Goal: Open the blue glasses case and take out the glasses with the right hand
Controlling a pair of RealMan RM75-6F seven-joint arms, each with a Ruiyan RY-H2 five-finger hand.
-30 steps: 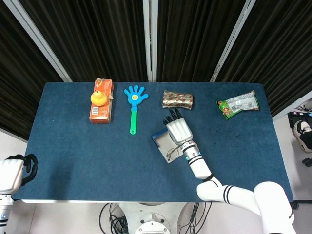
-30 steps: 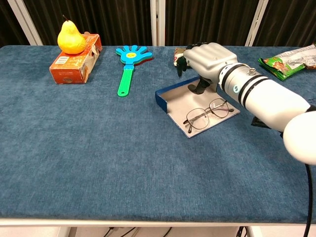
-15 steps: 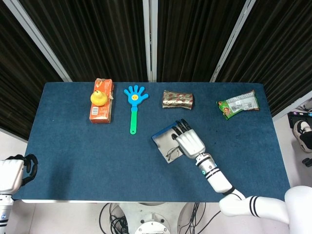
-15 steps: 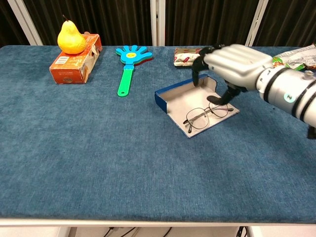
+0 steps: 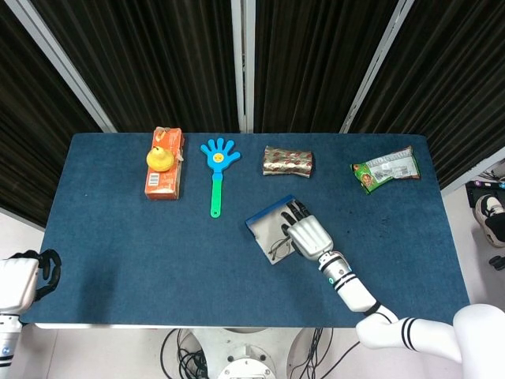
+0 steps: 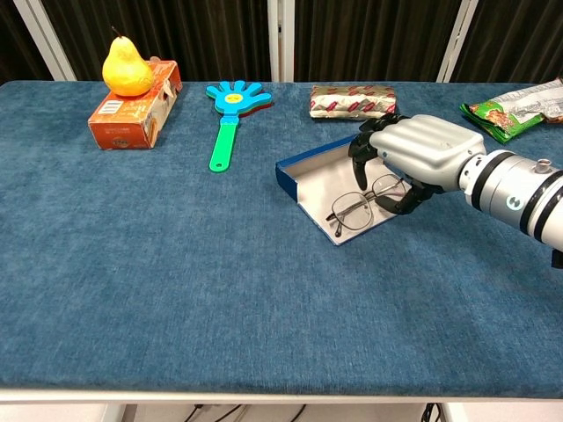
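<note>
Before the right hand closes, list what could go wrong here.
1. The thin wire-framed glasses lie flat in the open blue glasses case; the right hand's fingers might slip off or bend them.
2. The light case may drag or tip.
3. The hand covers one lens in the head view, so the grip is hard to check.

No print is legible (packaging too small).

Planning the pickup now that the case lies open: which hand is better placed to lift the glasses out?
The right hand: its fingers curl over the glasses in the open blue case. The left hand sits at the table's near left corner.
</note>
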